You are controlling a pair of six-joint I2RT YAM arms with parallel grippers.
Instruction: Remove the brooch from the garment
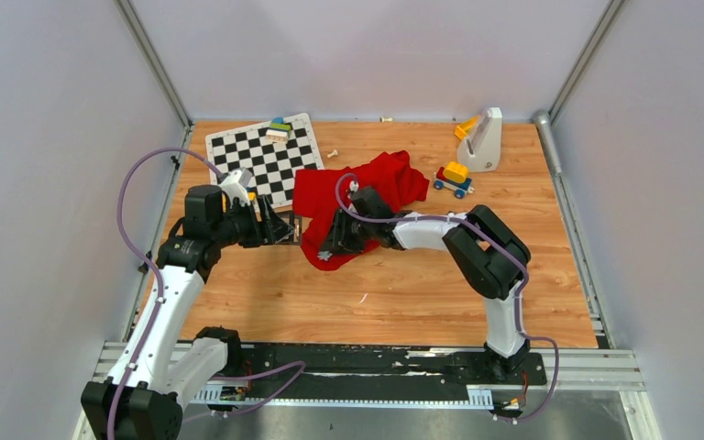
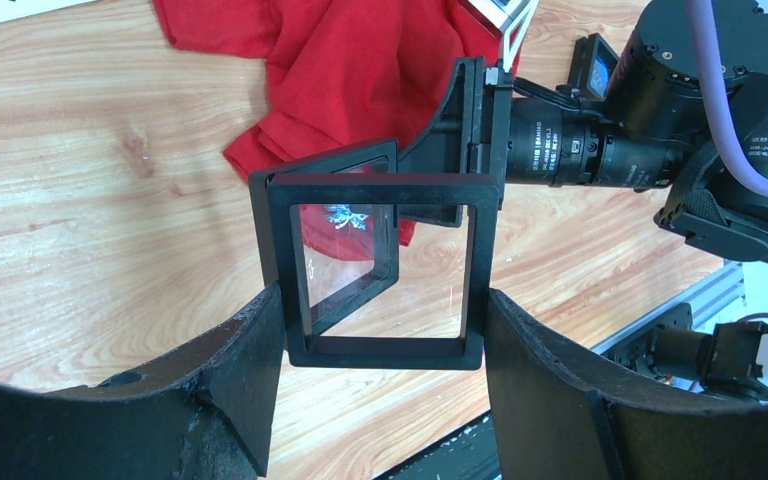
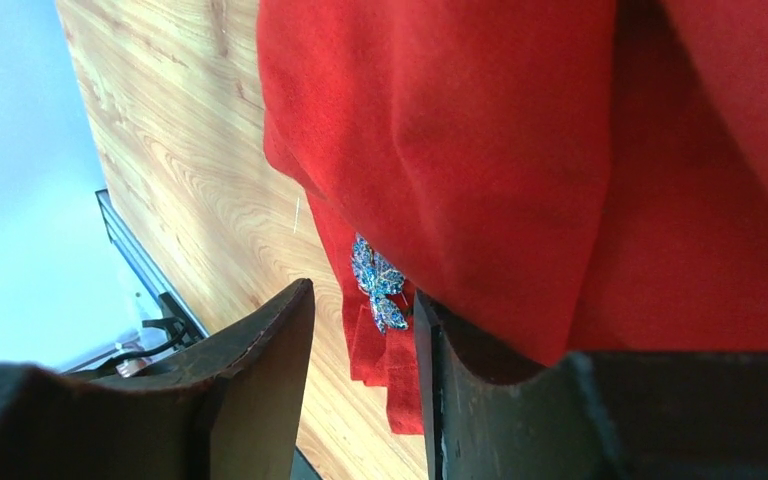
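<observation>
The brooch (image 3: 377, 285) is a small, sparkly blue, leaf-shaped thing pinned at the red garment's (image 3: 520, 150) near edge. The right gripper (image 3: 363, 305) sits just beside it, jaws apart, gripping nothing. Left of the garment, the left gripper (image 2: 384, 315) is clamped on a black square frame (image 2: 380, 190) with a clear pane.

— What does the overhead camera give me?
— I see a wood-grain table (image 1: 403, 302) boxed in by pale grey walls (image 1: 367, 55), with aluminium posts (image 1: 154, 62) in both back corners.
— And the near edge?
— A silver slotted rail (image 1: 587, 367) runs across. The light is soft and even.
</observation>
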